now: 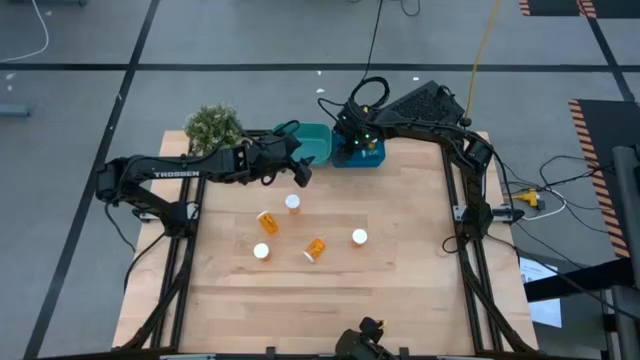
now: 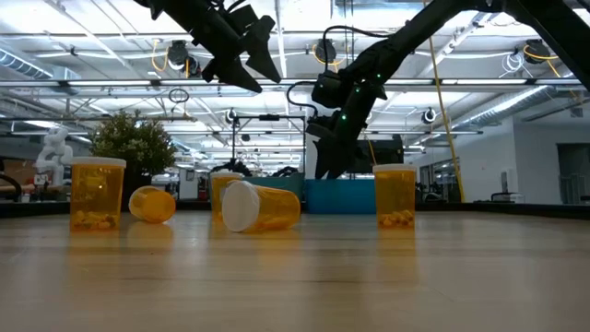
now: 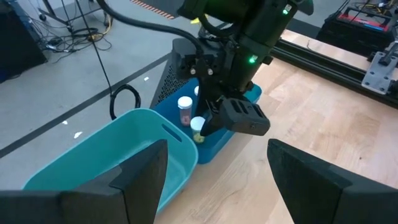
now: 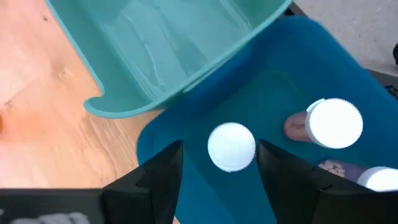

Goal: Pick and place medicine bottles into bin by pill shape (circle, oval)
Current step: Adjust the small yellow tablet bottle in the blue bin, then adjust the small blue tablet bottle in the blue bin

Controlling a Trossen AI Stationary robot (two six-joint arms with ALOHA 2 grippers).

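Several orange medicine bottles with white caps are on the wooden table: three stand upright (image 1: 292,203) (image 1: 262,251) (image 1: 359,237) and two lie on their sides (image 1: 267,221) (image 1: 314,248). At the far edge a teal bin (image 1: 312,140) sits next to a blue bin (image 1: 362,155). My right gripper (image 4: 221,168) hangs open over the blue bin. A bottle's white cap (image 4: 231,146) shows between its fingers, with a gap on one side. More bottles (image 4: 334,123) stand in that bin. My left gripper (image 3: 217,180) is open and empty, raised near the teal bin (image 3: 106,155).
A small potted plant (image 1: 213,125) stands at the table's far left corner. The arms' frames run along both side edges of the table. Bare wood lies along the near half of the table (image 1: 330,300).
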